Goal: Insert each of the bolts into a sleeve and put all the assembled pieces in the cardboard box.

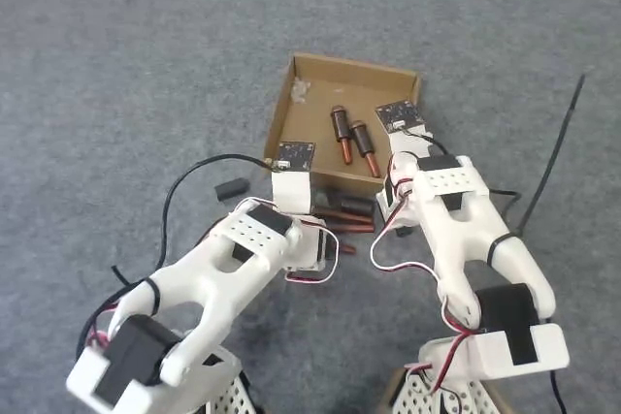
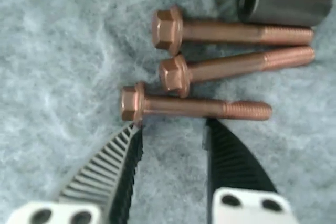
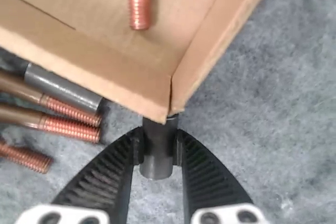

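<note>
Down on the grey carpet, the right gripper squeezes a dark sleeve tight, right at a corner of the cardboard box. The left gripper has its fingers wide apart, just beside the nearest bolt of three

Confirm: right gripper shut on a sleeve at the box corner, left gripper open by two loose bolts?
Three loose bolts, not two, per the left wrist view. Rest holds: right gripper shut on a sleeve at the cardboard box corner, left gripper open.
</note>
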Robot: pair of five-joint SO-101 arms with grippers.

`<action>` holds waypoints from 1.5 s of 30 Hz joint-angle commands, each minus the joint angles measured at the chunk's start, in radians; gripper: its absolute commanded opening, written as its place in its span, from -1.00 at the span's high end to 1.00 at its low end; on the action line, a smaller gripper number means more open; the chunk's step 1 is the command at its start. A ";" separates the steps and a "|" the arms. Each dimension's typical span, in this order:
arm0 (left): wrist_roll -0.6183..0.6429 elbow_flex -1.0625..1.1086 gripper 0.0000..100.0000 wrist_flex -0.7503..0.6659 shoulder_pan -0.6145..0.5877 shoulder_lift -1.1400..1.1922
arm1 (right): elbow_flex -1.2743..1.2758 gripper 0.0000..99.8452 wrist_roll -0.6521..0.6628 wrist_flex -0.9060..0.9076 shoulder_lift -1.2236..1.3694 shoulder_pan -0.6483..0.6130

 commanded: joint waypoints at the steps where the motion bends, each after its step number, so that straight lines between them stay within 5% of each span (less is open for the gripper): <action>1: 0.017 -0.005 0.59 -0.015 -0.003 -0.031 | -0.034 0.99 0.020 0.007 0.002 -0.019; 14: 0.048 -0.021 0.95 -0.084 -0.003 -0.032 | -0.034 0.99 0.021 0.007 0.002 -0.019; 26: 0.055 0.125 0.95 -0.238 -0.028 -0.212 | -0.034 0.99 0.021 0.007 0.002 -0.019; 39: 0.087 -0.022 0.95 -0.149 -0.081 -0.046 | -0.034 0.99 0.021 0.007 0.004 -0.019; 45: 0.084 -0.018 0.71 -0.141 -0.081 -0.040 | -0.034 0.99 0.021 0.007 0.004 -0.021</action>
